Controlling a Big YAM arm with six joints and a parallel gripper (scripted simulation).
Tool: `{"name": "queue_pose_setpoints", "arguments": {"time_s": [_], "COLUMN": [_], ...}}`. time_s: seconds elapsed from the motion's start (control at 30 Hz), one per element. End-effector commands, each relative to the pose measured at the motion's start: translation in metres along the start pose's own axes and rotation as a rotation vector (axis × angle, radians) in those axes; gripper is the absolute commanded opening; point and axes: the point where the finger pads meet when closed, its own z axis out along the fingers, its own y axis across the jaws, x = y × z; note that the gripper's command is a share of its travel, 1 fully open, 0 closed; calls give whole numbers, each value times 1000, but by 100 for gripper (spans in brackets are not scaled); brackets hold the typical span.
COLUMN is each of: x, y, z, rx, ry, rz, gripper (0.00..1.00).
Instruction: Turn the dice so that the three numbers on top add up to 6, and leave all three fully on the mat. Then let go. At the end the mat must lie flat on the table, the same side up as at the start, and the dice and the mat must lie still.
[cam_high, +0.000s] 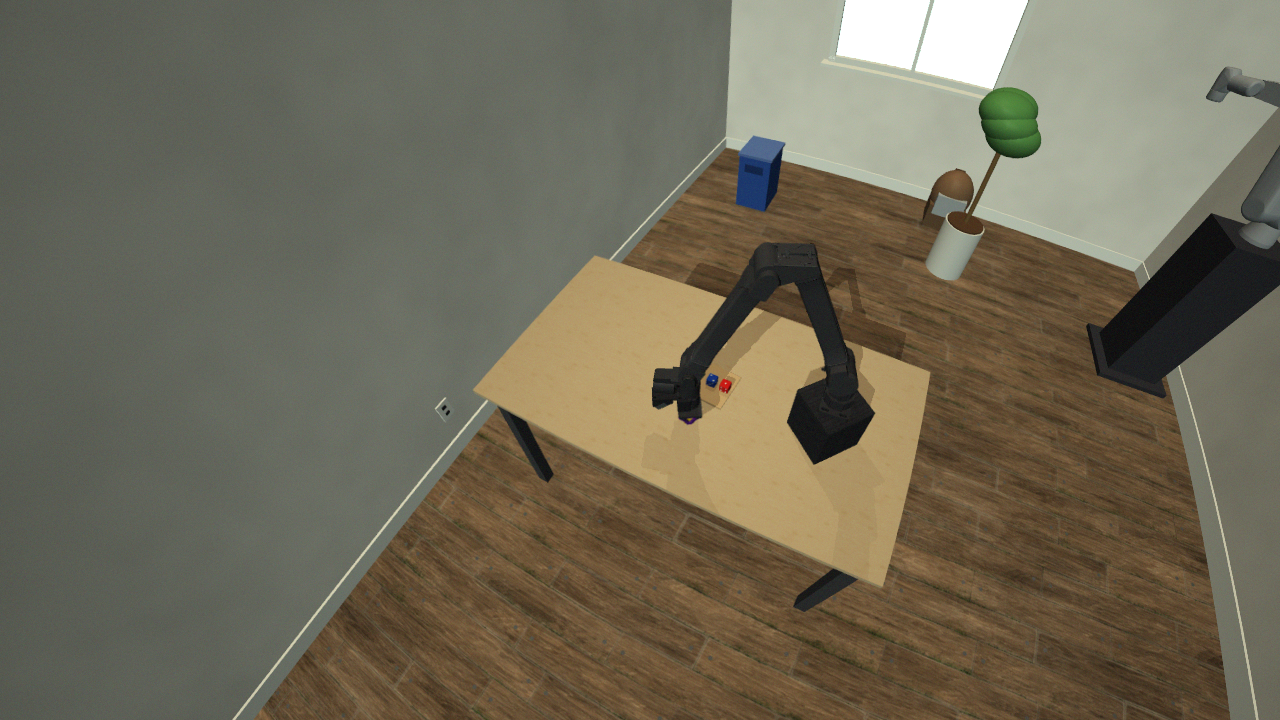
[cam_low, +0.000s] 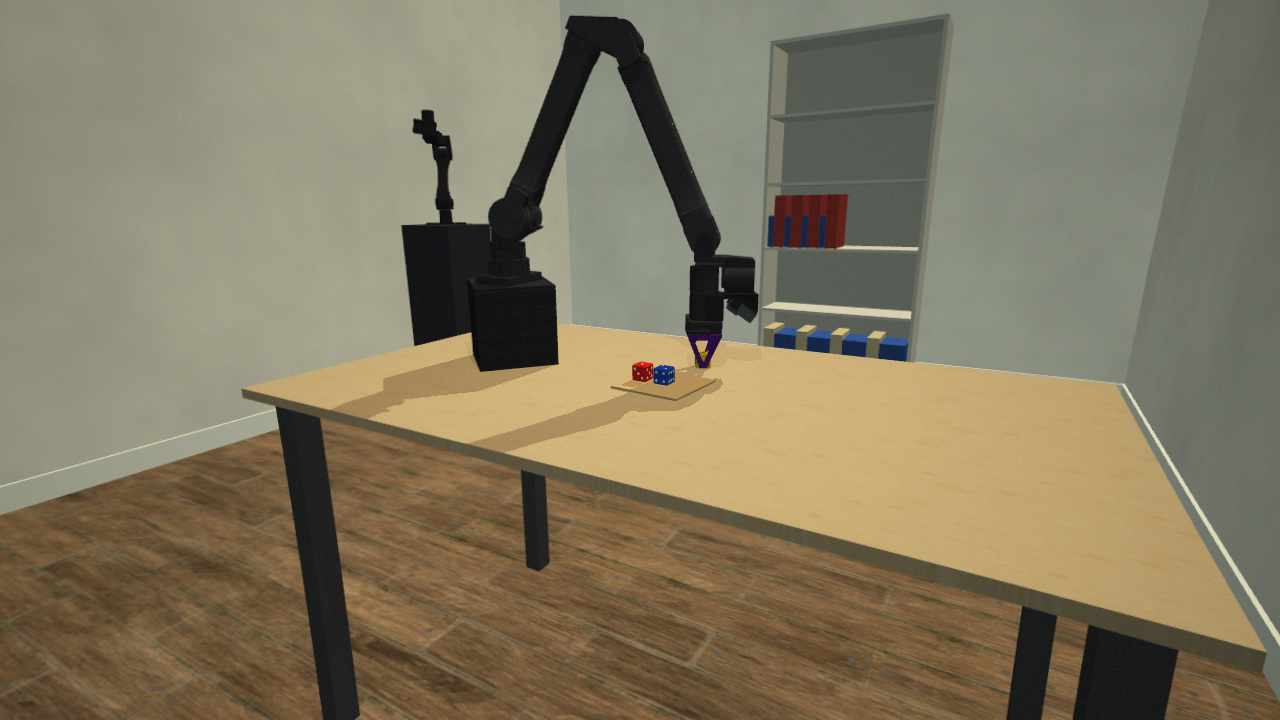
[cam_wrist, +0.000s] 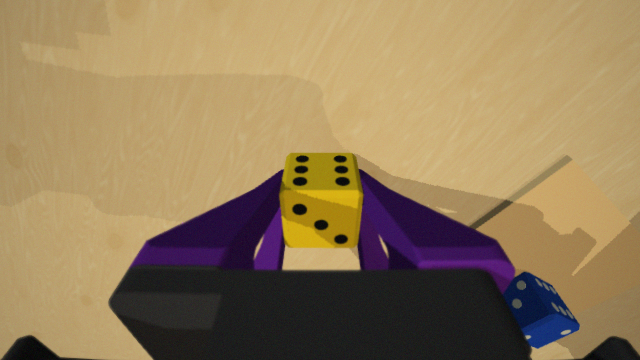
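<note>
Now the gripper (cam_wrist: 320, 210) is pinching the yellow die (cam_wrist: 321, 200) off the mat (cam_low: 666, 387), toward the desk's far edge; a shallow hold is risking a slip

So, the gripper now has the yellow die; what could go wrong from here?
1. The yellow die is pinched between the purple fingers beside the mat, over bare table; released here, it would miss the mat.
2. The blue die sits close to the gripper; a sideways move could knock it.

bright, even light – soft arm shadows, sharp frames, wide-angle bending
</note>
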Motion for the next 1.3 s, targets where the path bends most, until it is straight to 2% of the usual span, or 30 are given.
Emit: {"name": "queue_pose_setpoints", "arguments": {"time_s": [0.0, 0.83, 0.9, 1.03, 1.1, 1.13, 1.27], "x": [-21, -21, -14, -13, -13, -27, -19], "y": [-7, -7, -6, -4, -4, -6, -2], "z": [-14, -17, -19, -35, -35, -47, -74], "rx": [12, 12, 8, 8, 8, 12, 10], "ry": [-58, -59, -38, -37, -37, -62, -49], "rz": [2, 2, 2, 1, 1, 2, 1], "gripper": [26, 26, 26, 26, 26, 26, 26]}}
